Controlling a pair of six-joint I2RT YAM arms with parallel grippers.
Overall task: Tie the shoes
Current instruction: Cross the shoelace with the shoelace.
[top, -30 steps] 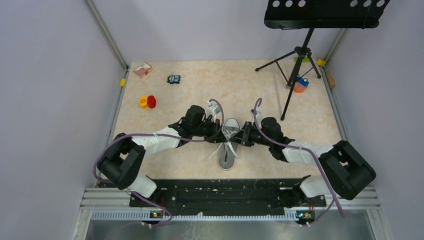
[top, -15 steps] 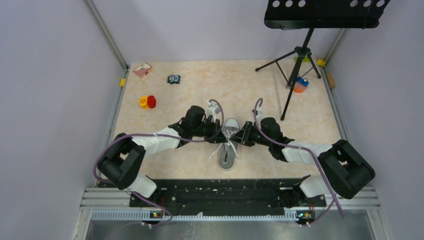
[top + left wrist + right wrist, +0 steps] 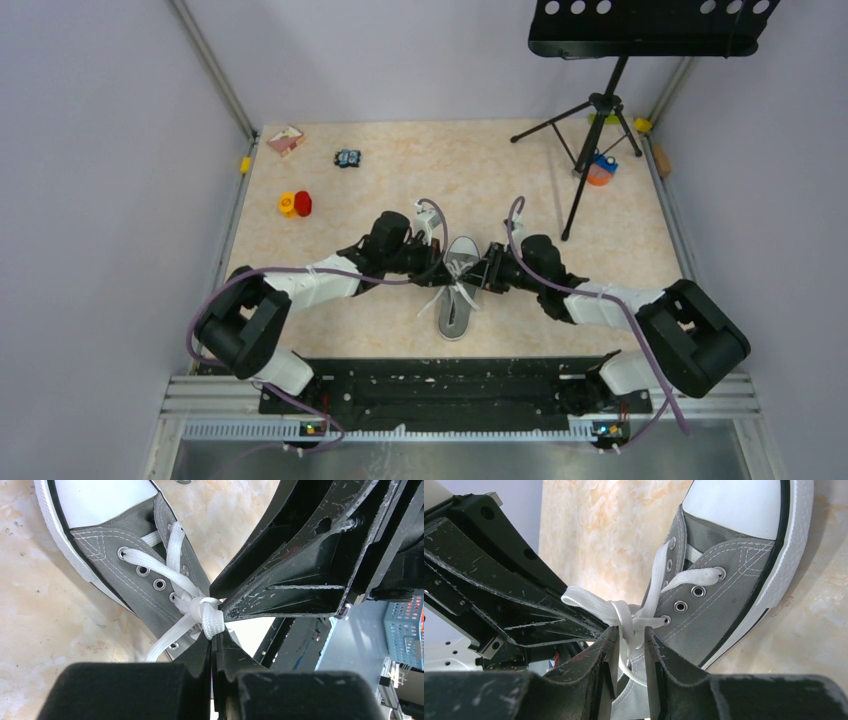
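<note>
The grey shoe (image 3: pixel 458 290), with white toe cap and sole, lies mid-table, toe pointing away from the arm bases. Its white laces (image 3: pixel 202 611) are drawn into a knot over the eyelets. My left gripper (image 3: pixel 215 637) is shut on a bit of lace right at the knot, coming in from the shoe's left (image 3: pixel 443 268). From the other side, my right gripper (image 3: pixel 630 632) meets it nose to nose (image 3: pixel 483 272). Its jaws stand apart, and a strand of lace (image 3: pixel 621 612) hangs loosely in the gap between them, touching neither clearly.
A music stand's tripod (image 3: pixel 598 110) stands at the back right, with an orange and blue object (image 3: pixel 601 170) by its legs. Red and yellow pieces (image 3: pixel 295 204), a small blue item (image 3: pixel 347 158) and a pink card (image 3: pixel 286 140) lie at the back left.
The right gripper's jaws have spread apart, loosening from the lace. The left gripper stays shut on the lace, and neither arm has shifted noticeably.
</note>
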